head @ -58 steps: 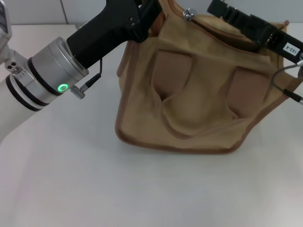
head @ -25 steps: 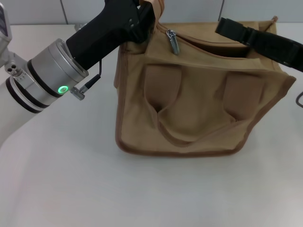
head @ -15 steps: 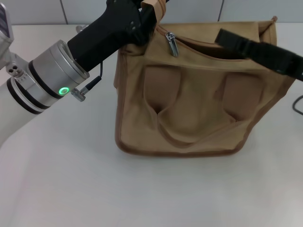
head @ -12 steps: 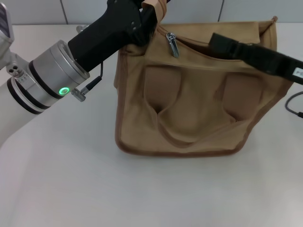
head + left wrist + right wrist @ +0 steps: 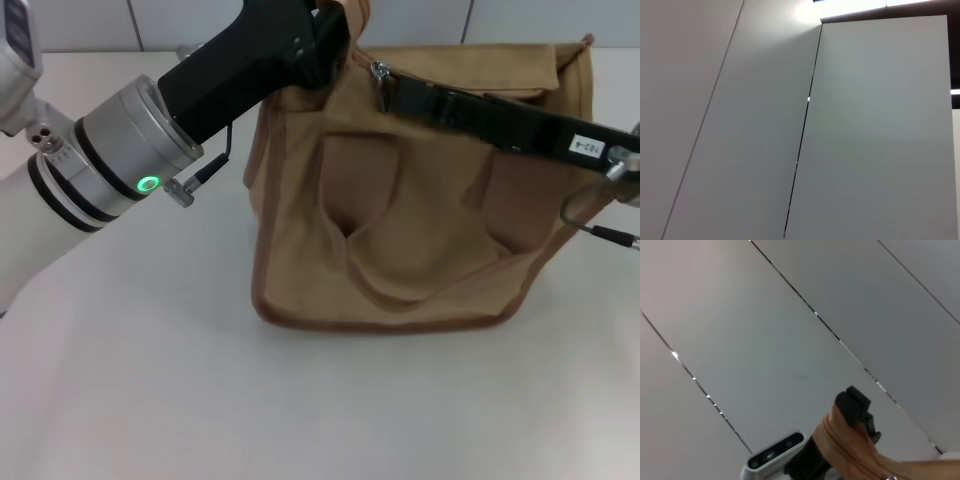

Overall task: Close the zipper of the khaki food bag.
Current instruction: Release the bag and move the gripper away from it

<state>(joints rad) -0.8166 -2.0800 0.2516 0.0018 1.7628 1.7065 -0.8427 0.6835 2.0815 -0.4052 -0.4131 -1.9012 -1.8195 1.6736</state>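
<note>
The khaki food bag [image 5: 420, 190] stands upright on the white table [image 5: 150, 380], its pocketed front face and looped handle turned toward the robot, and both arms meet at its top edge. The left gripper [image 5: 325, 30] comes in from the robot's left and sits at the bag's upper left corner, where a tan handle strap rises against it; it appears clenched on that strap or corner, most likely to pin the soft canvas so the top edge stays taut while the slider is drawn along, though its fingertips are hidden behind its own black body and the grip is a judgement. The right gripper [image 5: 385, 85] reaches in from the robot's right, its long black body lying across the bag's top just above the front panel, its tip ending close to the left gripper. Right at that tip is the small silver slider of the zipper [image 5: 379, 72], touching or just beside it; whether the fingers are clamped on the pull tab or merely against it cannot be told. The zipper track runs along the top of the bag, its long axis level and crosswise to the robot, stretching away from the left gripper toward the far right corner. With the slider sitting near the left end, nearly the whole track looks unclosed, so the pull would likely run rightward along that axis, away from the anchoring hand. The wrist views show only wall panels, plus the strap and left gripper [image 5: 855, 410].
</note>
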